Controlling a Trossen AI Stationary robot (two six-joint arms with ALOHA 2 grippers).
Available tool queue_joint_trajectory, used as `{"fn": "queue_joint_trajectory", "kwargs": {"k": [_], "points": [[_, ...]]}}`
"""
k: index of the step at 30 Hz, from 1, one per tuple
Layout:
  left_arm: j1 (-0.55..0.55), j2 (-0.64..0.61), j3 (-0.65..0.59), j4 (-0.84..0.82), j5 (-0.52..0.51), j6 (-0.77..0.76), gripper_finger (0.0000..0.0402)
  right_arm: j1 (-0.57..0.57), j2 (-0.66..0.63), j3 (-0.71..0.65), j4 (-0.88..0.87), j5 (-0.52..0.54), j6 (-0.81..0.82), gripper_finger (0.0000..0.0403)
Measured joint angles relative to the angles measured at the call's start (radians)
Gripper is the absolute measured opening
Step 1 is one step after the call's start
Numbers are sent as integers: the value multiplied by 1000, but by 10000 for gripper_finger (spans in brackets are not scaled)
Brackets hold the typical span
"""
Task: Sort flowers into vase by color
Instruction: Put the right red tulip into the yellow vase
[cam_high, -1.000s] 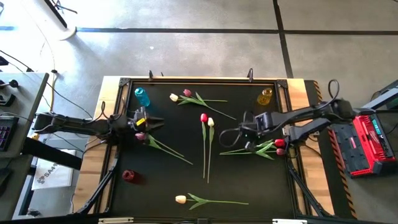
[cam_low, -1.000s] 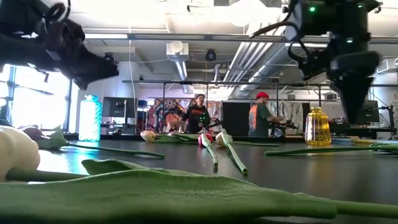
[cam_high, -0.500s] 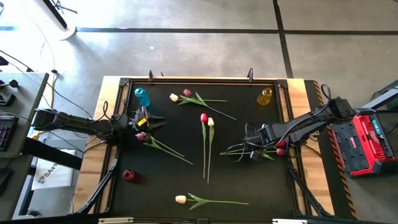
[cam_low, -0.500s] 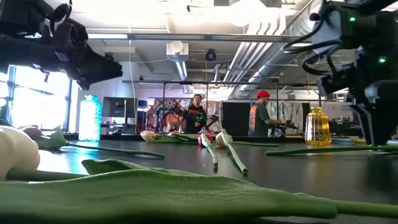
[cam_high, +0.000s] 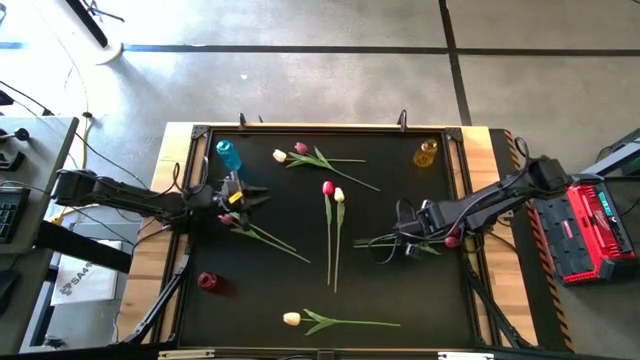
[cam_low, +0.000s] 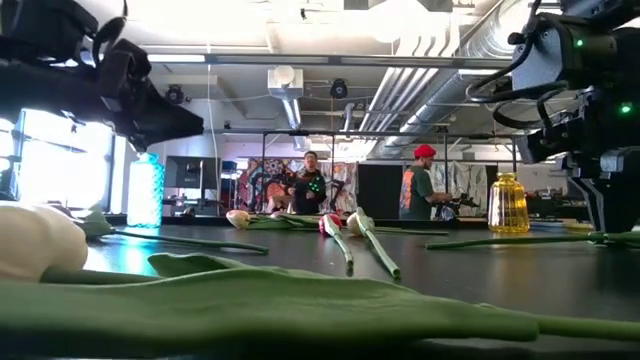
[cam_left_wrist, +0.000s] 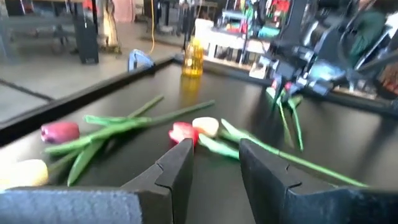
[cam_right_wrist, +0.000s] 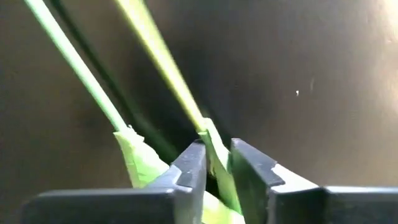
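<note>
Black mat (cam_high: 300, 280), flowers scattered. Your right gripper (cam_right_wrist: 216, 163) is low on the mat's right side, pinched on a green stem (cam_right_wrist: 165, 68) beside a second one (cam_right_wrist: 74, 62); lift only that. Left gripper (cam_left_wrist: 214, 158) parted, empty, near the blue vase (cam_high: 228, 155).

surface: black matte tabletop with pale wooden edges (cam_high: 300, 290) | laid flat: long-stemmed artificial tulips (cam_high: 330, 235), red/cream/maroon heads, scattered | standing: small blue bottle vase (cam_high: 228, 155), small amber vase (cam_high: 427, 154), small red vase (cam_high: 206, 282)
</note>
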Motion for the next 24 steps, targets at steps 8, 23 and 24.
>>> {"fn": "queue_joint_trajectory", "kwargs": {"k": [8, 23, 24], "points": [[0, 163, 159, -91, 88, -16, 120, -3, 0, 132, 14, 37, -56, 14], [-22, 504, 551, -330, 130, 337, 120, -173, 0, 239, 336, -183, 237, 8], [-28, 522, 568, -328, 123, 370, 120, -183, 0, 239, 369, -209, 252, 7]]}}
